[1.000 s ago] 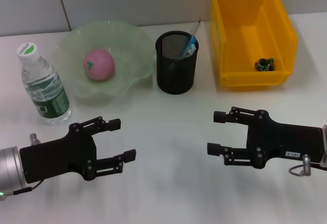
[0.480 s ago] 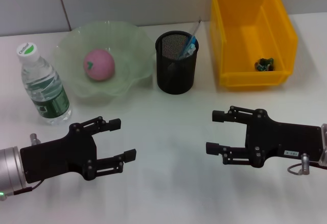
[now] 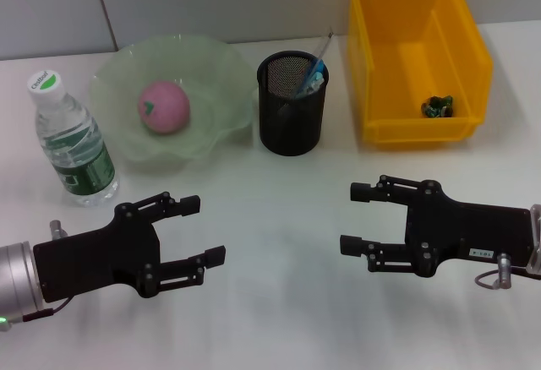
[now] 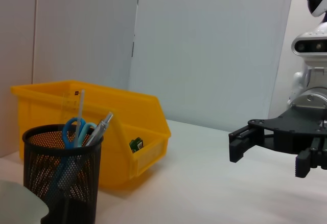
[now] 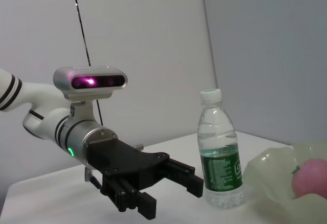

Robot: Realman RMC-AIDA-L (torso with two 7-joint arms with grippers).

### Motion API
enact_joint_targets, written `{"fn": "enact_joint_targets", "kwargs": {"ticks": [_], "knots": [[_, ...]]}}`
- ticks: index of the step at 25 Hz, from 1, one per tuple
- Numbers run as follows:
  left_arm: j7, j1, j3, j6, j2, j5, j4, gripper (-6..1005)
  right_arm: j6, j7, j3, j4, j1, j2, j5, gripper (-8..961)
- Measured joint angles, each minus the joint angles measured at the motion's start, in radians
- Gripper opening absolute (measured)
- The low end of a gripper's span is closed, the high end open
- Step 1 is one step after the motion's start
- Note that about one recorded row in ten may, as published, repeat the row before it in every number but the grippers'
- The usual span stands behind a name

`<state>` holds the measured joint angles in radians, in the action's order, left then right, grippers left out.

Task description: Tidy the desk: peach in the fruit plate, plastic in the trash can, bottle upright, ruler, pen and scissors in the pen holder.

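The pink peach [image 3: 163, 107] lies in the pale green fruit plate [image 3: 211, 66]. The bottle [image 3: 72, 142] stands upright at the desk's left, cap on. The black mesh pen holder [image 3: 292, 108] holds the blue-handled scissors [image 4: 75, 129], a pen [image 4: 102, 126] and the clear ruler [image 4: 71, 103]. A small green piece of plastic [image 3: 438, 106] lies inside the yellow trash can [image 3: 397, 66]. My left gripper [image 3: 205, 230] hovers open and empty over the near left of the desk [image 3: 279, 218]. My right gripper [image 3: 353, 217] hovers open and empty at the near right, facing it.
A grey wall runs behind the desk. The plate, pen holder and trash can stand in a row along the back. Bare white tabletop lies between the two grippers and in front of the row.
The right gripper has crept very slightly to the left. Nothing else has moved.
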<state>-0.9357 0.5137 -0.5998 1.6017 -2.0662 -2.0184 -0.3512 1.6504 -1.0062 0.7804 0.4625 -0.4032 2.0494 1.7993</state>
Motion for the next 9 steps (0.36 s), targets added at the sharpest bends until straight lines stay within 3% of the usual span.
{"fn": "enact_joint_targets", "kwargs": {"ticks": [9], "knots": [[0.0, -0.004, 0.0, 0.0, 0.0, 0.001, 0.0, 812, 0.0, 0.0, -0.007, 0.004, -0.005, 0.0, 0.0, 776]]}}
